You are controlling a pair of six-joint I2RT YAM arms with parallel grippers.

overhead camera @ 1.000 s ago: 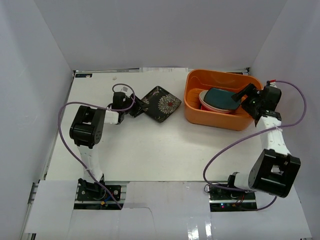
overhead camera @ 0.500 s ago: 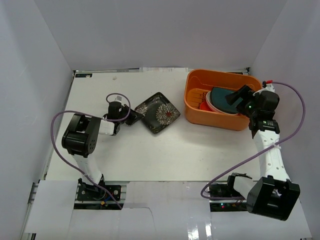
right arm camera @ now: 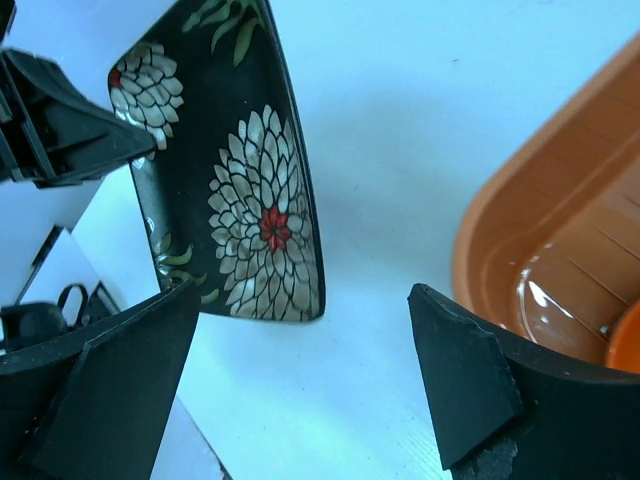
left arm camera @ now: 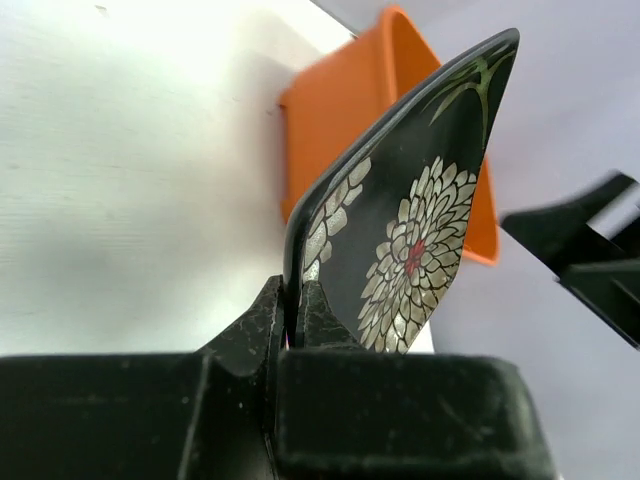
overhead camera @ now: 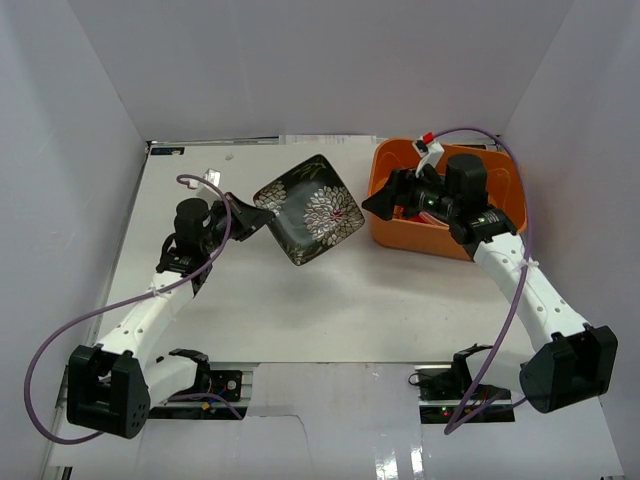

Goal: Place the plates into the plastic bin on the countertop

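My left gripper [overhead camera: 256,216] is shut on the left edge of the black floral square plate [overhead camera: 308,208] and holds it tilted above the white countertop [overhead camera: 300,300]. In the left wrist view the fingers [left arm camera: 262,318] pinch the plate's [left arm camera: 420,230] rim. My right gripper [overhead camera: 383,198] stands open over the left rim of the orange plastic bin [overhead camera: 430,238], facing the plate and apart from it. The right wrist view shows the plate [right arm camera: 245,205] beyond the open gripper [right arm camera: 300,370]. A red-orange plate [right arm camera: 628,345] lies in the bin [right arm camera: 540,240]; my right arm hides the rest of its contents.
Pale walls enclose the countertop on three sides. The bin [left arm camera: 350,110] stands at the back right, close to the right wall. The left arm's purple cable [overhead camera: 90,320] loops down the left side. The right gripper's black fingers [left arm camera: 590,260] show beside the held plate.
My left gripper shut on the floral plate's edge, then raised and tilted it toward the bin. My right arm swung left, from over the plates in the bin to the bin's left rim.
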